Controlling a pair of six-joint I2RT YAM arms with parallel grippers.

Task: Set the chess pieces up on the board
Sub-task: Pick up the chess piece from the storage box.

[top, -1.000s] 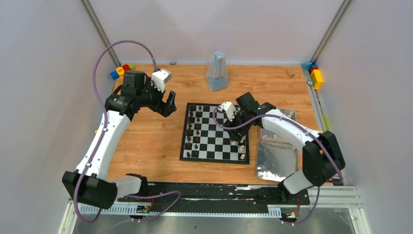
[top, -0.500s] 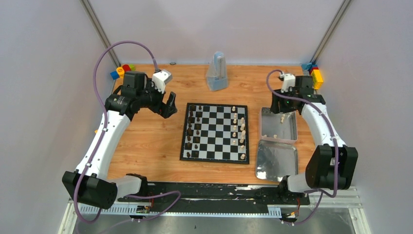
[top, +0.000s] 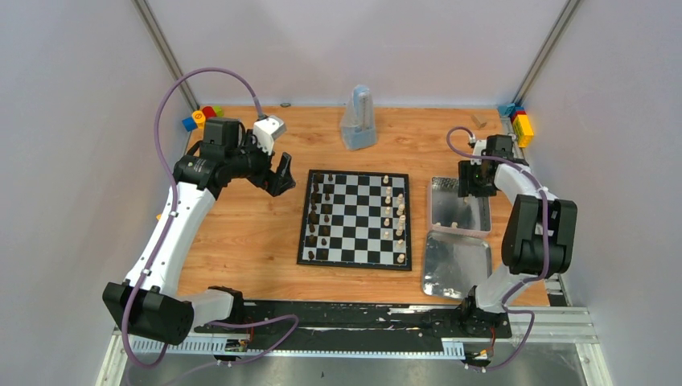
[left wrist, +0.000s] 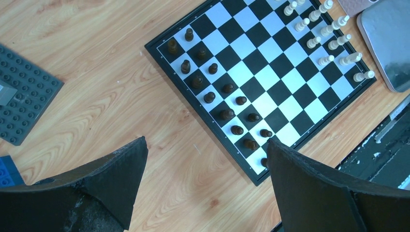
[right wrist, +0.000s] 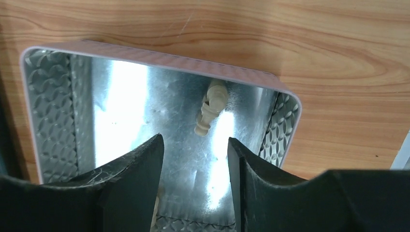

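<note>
Jaws first: on the right gripper [right wrist: 194, 145], parted wider than a piece and holding nothing, hovering inside the open metal tin [right wrist: 53, 96], just short of a cream chess piece [right wrist: 211, 113] lying on its side. On the left gripper [left wrist: 207, 145], spread to the full, also empty, held above the wood just left of the chessboard [left wrist: 270, 77].

Likely to go wrong:
- Closing on a piece that lies flat on slick, dimpled metal could roll it or squirt it out of the pinch.
- Reaching so near the tin's far wall and corner could catch a finger on the rim or shove the whole tin across the table.
- Gripping it sideways would make it hard to stand upright on a square, and could topple it into the cream pieces [top: 396, 211] crowded along the board's two right files.

Containers:
- In the tin: one cream piece seen plainly, and two more by the near wall.
- Just beside the tin, nearer the arm bases: a second shiny tray [top: 457, 264], seemingly the lid, showing only glare.
- At the far edge: a translucent bag [top: 358, 121], contents unreadable.

On the board: dark pieces [top: 320, 213] in the two left files, cream ones opposite with gaps. Well along, by the look of it, but unfinished.
</note>
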